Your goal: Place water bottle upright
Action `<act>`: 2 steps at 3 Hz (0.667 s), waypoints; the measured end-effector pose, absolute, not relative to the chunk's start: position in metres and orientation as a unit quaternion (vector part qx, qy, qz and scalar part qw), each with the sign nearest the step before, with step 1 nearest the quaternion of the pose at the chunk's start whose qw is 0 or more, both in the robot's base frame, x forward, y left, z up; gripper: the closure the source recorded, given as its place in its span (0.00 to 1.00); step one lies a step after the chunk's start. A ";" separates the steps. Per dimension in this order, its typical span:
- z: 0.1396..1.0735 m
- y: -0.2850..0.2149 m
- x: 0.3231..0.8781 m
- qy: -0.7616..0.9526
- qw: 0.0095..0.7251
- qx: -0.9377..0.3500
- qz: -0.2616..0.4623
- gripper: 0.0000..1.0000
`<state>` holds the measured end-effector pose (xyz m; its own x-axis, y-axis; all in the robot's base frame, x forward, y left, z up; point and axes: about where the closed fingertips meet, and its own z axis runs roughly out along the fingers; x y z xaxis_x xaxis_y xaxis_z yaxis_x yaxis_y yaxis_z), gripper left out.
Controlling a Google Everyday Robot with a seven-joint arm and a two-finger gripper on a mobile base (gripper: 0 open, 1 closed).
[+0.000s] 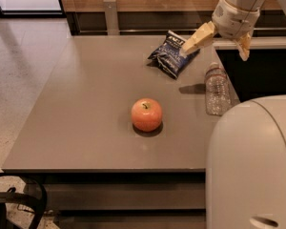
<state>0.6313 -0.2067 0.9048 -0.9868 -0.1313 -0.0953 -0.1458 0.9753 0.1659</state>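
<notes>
The robot's gripper (215,51) hangs above the far right corner of the table (86,104), its two tan fingers (198,36) spread wide apart and holding nothing. Just nearer than it and lower down, the water bottle (217,90) sits at the table's right edge. Its cap end points to the far side and its long axis lies along the table, so it is on its side, not yet upright. The gripper is clear of it and not touching it. Any further move would mean coming down and toward the near side, onto a bottle that lies very close to the edge. A sideways nudge to the right could send it off the table. A dark chip bag (173,55) lies just left of the gripper, with one finger overlapping it in this view. An apple (146,114) rests well apart from the bottle, to the near left. The robot's white body (252,166) fills the near right corner, hiding part of the table beside the bottle.
</notes>
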 end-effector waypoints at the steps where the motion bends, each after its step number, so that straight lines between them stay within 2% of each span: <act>1: 0.896 -0.206 0.628 0.995 0.025 -0.039 0.086 0.00; 2: 0.891 -0.204 0.640 0.995 0.039 -0.033 0.083 0.00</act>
<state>0.6397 -0.2038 0.8912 -0.9948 -0.0584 -0.0831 -0.0714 0.9840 0.1629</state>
